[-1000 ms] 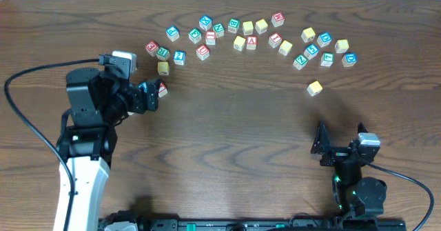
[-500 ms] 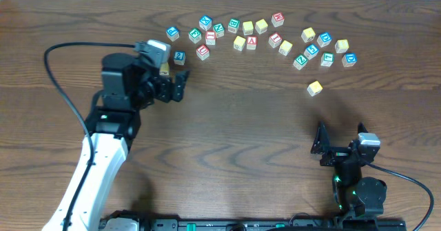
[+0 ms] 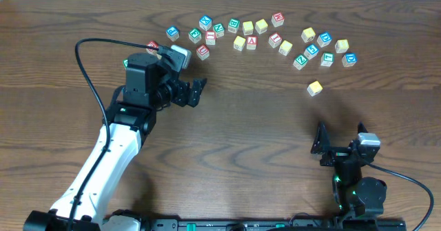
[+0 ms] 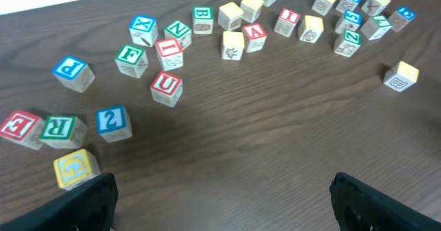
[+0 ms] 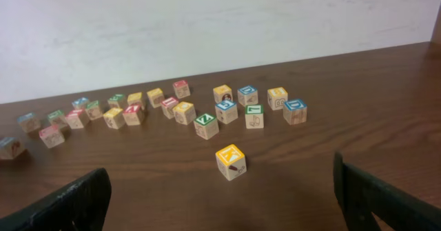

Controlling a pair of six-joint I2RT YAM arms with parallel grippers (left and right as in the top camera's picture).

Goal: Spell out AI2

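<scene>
Lettered wooden blocks lie scattered along the far side of the table. The red A block point(image 3: 251, 42) point(image 4: 254, 34) sits mid-row. One red I block point(image 3: 210, 38) point(image 4: 169, 52) lies left of it and another point(image 3: 275, 39) point(image 4: 288, 21) right of it. The blue 2 block point(image 4: 111, 121) shows only in the wrist views; in the overhead view the arm hides it. My left gripper point(image 3: 196, 93) point(image 4: 227, 214) is open and empty, just in front of the left blocks. My right gripper point(image 3: 341, 140) point(image 5: 227, 203) is open and empty near the front right.
A lone yellow block point(image 3: 315, 87) point(image 5: 231, 161) lies apart, in front of the right cluster point(image 3: 324, 48). Yellow G point(image 4: 74, 167), green R point(image 4: 60, 129) and red E point(image 4: 19, 126) blocks lie close to my left finger. A cable point(image 3: 89, 72) trails from the left arm.
My left arm has swung to the right along the front of the left blocks, gripper still open and empty. The right arm has not moved.
</scene>
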